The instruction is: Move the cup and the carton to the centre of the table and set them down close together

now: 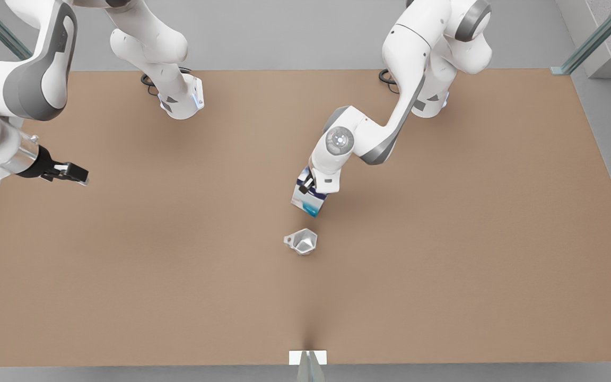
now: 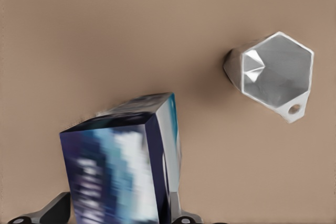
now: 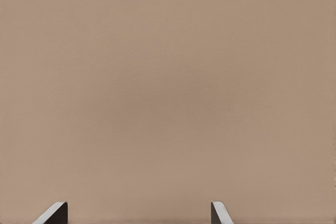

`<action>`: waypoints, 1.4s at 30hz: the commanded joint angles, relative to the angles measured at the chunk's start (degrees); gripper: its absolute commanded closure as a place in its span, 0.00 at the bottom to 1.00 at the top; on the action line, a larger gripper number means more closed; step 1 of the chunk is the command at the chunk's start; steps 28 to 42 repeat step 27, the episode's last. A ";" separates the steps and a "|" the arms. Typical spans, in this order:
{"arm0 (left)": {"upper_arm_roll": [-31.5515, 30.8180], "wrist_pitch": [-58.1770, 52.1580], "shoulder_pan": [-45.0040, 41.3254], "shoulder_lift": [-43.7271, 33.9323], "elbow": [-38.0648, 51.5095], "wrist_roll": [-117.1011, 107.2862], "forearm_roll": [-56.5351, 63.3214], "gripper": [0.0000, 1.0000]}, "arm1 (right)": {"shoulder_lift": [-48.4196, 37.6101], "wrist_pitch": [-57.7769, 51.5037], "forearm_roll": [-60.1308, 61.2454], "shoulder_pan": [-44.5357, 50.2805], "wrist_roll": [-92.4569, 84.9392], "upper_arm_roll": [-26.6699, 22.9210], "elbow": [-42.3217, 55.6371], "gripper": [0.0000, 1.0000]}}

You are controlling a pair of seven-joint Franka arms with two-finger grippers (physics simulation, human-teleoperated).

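your left hand (image 1: 308, 187) pinches the tilted carton (image 1: 306, 200) above mid-tabletop (image 1: 443, 239), near the cup (image 1: 302, 241). level it, lower beside the cup. right hand (image 1: 72, 173) waits spread, far right.

Plain matte brown table (image 1: 125, 265), no pattern at all. At frame centre the carton (image 1: 305, 201) flashes navy, teal and white print. Just below it, the faceted cup (image 1: 302, 242) gleams silvery-grey. White arms with grey joints; black left gripper (image 1: 306, 185), black right gripper (image 1: 69, 172).
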 commanded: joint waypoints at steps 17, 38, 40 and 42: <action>3.71 -33.85 31.82 -12.99 14.16 86.40 15.33 0.00 | 0.08 -0.26 0.00 -0.55 0.00 -0.01 -0.09 0.00; 3.71 -33.32 32.09 -14.93 13.63 85.34 15.69 0.00 | -0.09 -0.44 0.00 -0.64 0.00 -0.01 -0.35 0.00; 3.71 -33.32 32.09 -14.93 13.63 85.34 15.69 0.00 | -0.09 -0.44 0.00 -0.64 0.00 -0.01 -0.35 0.00; 3.71 -33.32 32.09 -14.93 13.63 85.34 15.69 0.00 | -0.09 -0.44 0.00 -0.64 0.00 -0.01 -0.35 0.00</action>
